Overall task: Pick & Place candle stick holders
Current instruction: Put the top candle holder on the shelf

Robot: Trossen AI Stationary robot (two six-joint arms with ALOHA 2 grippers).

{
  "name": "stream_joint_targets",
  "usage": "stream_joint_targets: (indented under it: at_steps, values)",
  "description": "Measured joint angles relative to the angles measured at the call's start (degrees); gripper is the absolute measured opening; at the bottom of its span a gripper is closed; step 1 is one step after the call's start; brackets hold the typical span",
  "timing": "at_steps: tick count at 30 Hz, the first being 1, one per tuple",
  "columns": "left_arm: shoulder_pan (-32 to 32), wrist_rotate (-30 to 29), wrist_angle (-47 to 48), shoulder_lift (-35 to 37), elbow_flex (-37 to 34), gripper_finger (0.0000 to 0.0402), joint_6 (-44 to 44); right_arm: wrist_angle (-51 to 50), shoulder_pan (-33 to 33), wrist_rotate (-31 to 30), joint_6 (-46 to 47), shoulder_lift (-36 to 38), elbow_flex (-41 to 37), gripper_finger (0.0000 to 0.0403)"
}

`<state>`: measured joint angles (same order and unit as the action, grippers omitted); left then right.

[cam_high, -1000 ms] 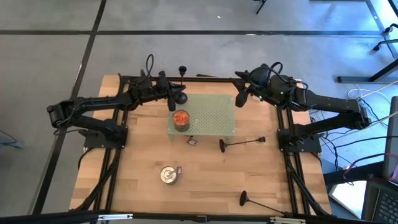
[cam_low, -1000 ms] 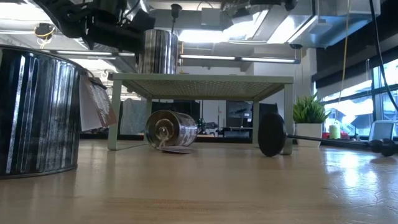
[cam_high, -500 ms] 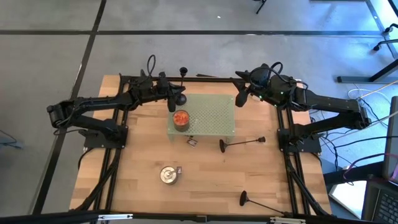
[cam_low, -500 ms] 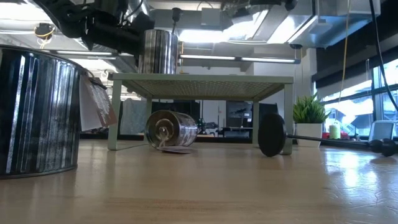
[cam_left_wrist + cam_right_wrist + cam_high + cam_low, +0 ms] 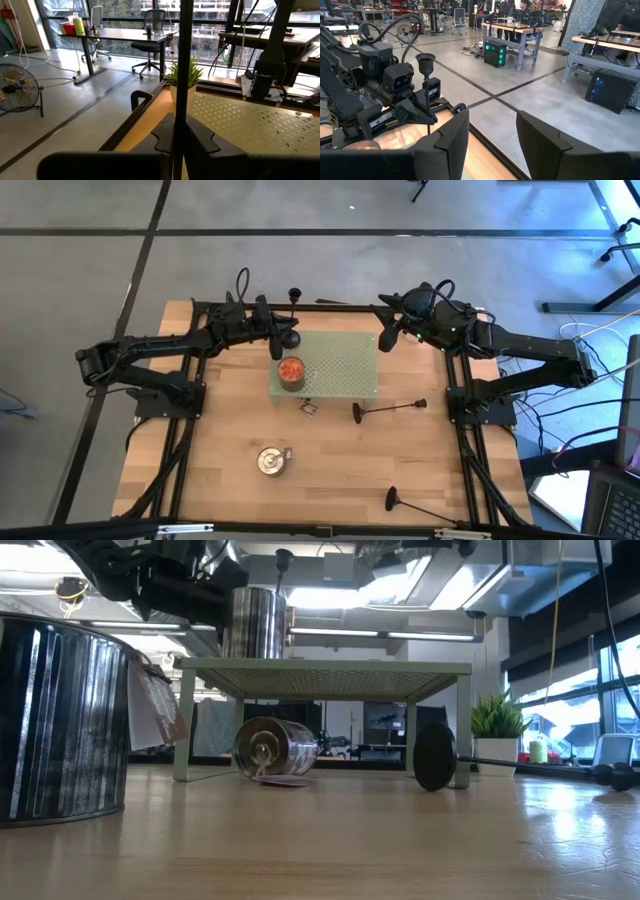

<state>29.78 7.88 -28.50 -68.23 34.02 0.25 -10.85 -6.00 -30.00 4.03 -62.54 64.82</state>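
Observation:
My left gripper (image 5: 283,336) is at the far left corner of the green perforated riser (image 5: 335,365). It is shut on a black candle stick holder (image 5: 426,85) that stands upright with its cup top (image 5: 294,294) up. Its base is in view, but I cannot tell if it rests on the riser. Two more candle stick holders lie on their sides on the table: one (image 5: 385,410) just right of the riser, one (image 5: 408,504) near the front edge. My right gripper (image 5: 385,338) hovers open over the riser's far right corner, holding nothing. My left gripper pinches the lower part of the holder's thin stem (image 5: 182,115) between its two fingers (image 5: 162,137). The fingers come in about level from the table's left side and lie across the stem. The holder stands upright in the hold, and most of the stem rises above the fingers.
An orange-topped can (image 5: 290,372) stands on the riser's left part, close to my left gripper. A silver can (image 5: 270,462) stands on the table toward the front, and another can (image 5: 275,747) lies on its side under the riser. Bare wood lies between the riser and the front edge.

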Motion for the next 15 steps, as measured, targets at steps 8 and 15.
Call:
stream_joint_targets:
  at_steps: [8, 15]
  values:
    - [-0.1, -0.4, 0.0, 0.0, 0.0, 0.0062, 0.0, 0.0, 0.0, 0.0, 0.0, 0.0, 0.0, 0.0169]
    - [0.0, -0.7, 0.0, 0.0, 0.0, 0.0086, -0.3, 0.0, 0.0, 0.0, 0.4, 0.0, 0.0, 0.0169]
